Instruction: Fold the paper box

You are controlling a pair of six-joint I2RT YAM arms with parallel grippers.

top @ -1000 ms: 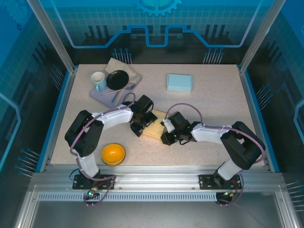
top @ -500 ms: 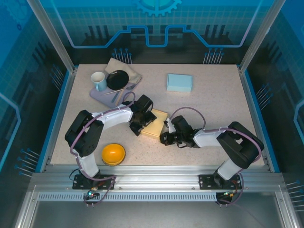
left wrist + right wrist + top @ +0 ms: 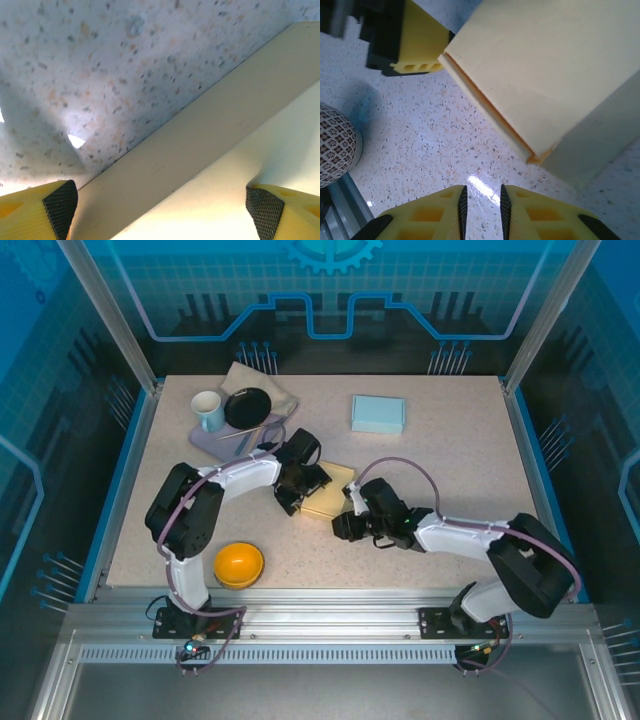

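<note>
The paper box [image 3: 329, 490] lies flat on the table [image 3: 450, 470]. Its lid is down, but a thin seam gapes along one edge, with orange showing in the slit in the right wrist view. The left end effector [image 3: 160, 210] is spread wide across the box's left edge, one pad over the lid and the other beside the wall. It grips nothing, and I cannot tell whether it presses. The right end effector [image 3: 481, 205] sits just off the box's near corner, parted only a crack and empty.

To do this step well, I judge the left should bear down and pin the box. The right, nearly closed as a blunt tip, should push the loose lip along the seam until it seats. Push low and square: a slanted shove could slide the box or crease its wall.

Counted:
- Two arms.
- One paper box.
- One blue box [image 3: 378, 413], beyond the paper box to the right.
- One mug [image 3: 207, 410] and one black plate [image 3: 247, 407], beyond the paper box to the left.
- One orange bowl [image 3: 239, 564], nearer than the paper box on the left.
</note>
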